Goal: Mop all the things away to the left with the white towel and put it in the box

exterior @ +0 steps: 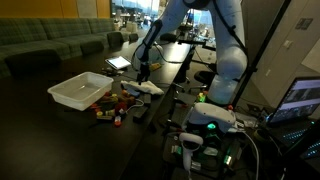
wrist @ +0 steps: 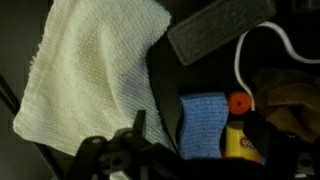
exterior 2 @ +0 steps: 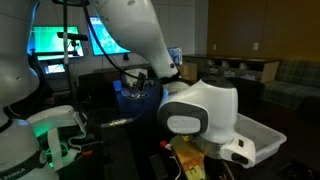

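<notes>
The white towel [wrist: 95,65] lies crumpled on the dark table, at the left of the wrist view. In an exterior view it [exterior: 150,88] lies just below my gripper [exterior: 143,72]. The gripper [wrist: 195,152] hovers above the table with its fingers spread and nothing held. Between the fingers, lower down, lie a blue sponge [wrist: 203,122] and a yellow bottle [wrist: 243,143] with an orange cap [wrist: 239,102]. The white box [exterior: 80,92] stands on the table beyond a cluster of small items [exterior: 112,108]. It also shows in the other exterior view [exterior 2: 262,140].
A grey flat block [wrist: 220,28] and a white cable [wrist: 243,55] lie near the towel. A tablet [exterior: 119,62] sits farther back on the table. The robot's arm blocks much of an exterior view. A laptop [exterior: 300,98] stands beside the base.
</notes>
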